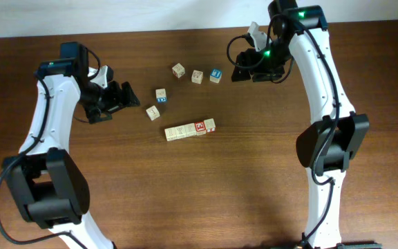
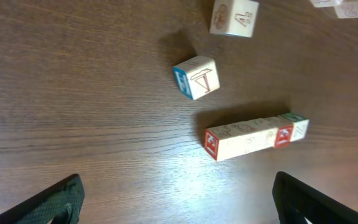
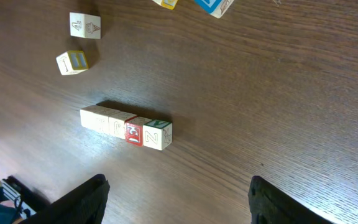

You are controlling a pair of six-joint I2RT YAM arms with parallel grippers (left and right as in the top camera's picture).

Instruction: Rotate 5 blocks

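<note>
The blocks [image 1: 190,129] lie end to end in a short row near the middle of the desk [image 1: 254,187], each touching the next. The red-topped block [image 1: 200,126] is second from the end nearer my right arm.

My left jaws are spread wide and grip nothing. They hang above bare wood, left of the row and apart from it. Two loose cubes [image 1: 157,104] sit between them and the row's far side.

My right jaws are also spread and empty, their fingers [image 3: 82,199] well apart. They hover beyond the row, just beside a blue-faced cube [image 1: 215,75]. That cube ends a loose line with two pale cubes [image 1: 187,72].
</note>
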